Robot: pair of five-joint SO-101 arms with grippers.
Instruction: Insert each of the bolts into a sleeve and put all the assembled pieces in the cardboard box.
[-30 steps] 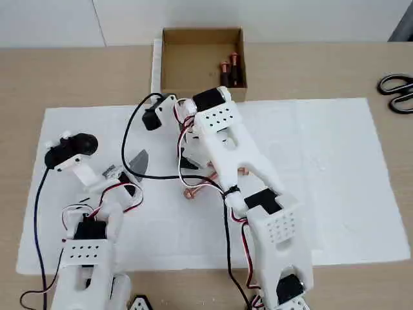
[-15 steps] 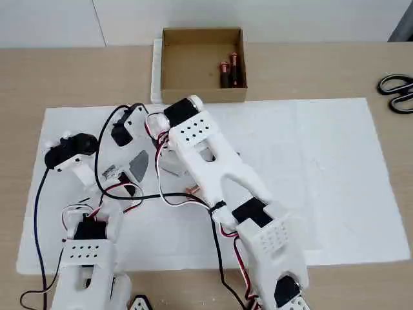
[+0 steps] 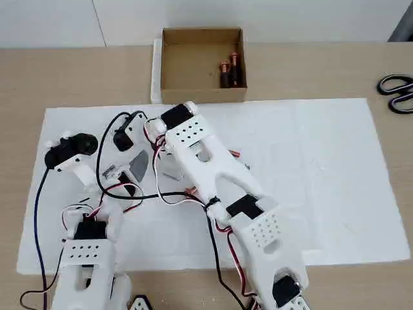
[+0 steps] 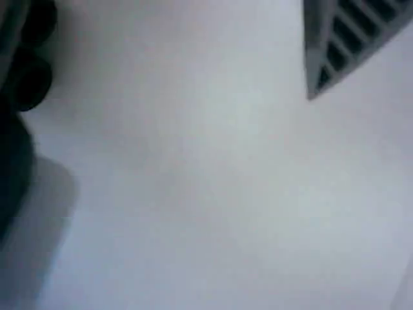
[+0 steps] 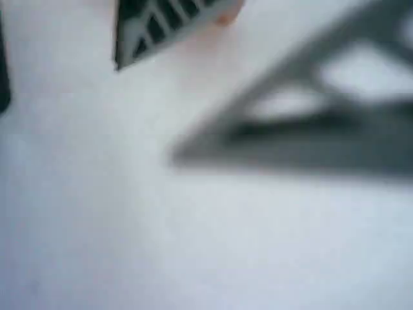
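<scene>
The cardboard box [image 3: 193,61] stands at the table's back. Two copper bolts in black sleeves [image 3: 229,71] lie in its right corner. A loose copper bolt [image 3: 190,191] lies on the white sheet [image 3: 322,174], beside the right arm's forearm. More copper bits [image 3: 236,154] peek out on that arm's other side. My left gripper [image 3: 126,169] hovers low over the sheet at the left, open, its grey ribbed finger [image 4: 342,45] over bare sheet. My right gripper [image 3: 169,169] sits just right of it, mostly hidden under its own arm. A copper-coloured bit [image 5: 229,11] shows close by it.
Scissors [image 3: 397,90] lie at the far right edge of the table. A white strip [image 3: 155,71] leans along the box's left wall. Black cables [image 3: 110,187] loop over the sheet between the arms. The right half of the sheet is open room.
The right arm has swung left, away from the box front toward the left gripper, then shifted slightly. The left arm has stayed where it was.
</scene>
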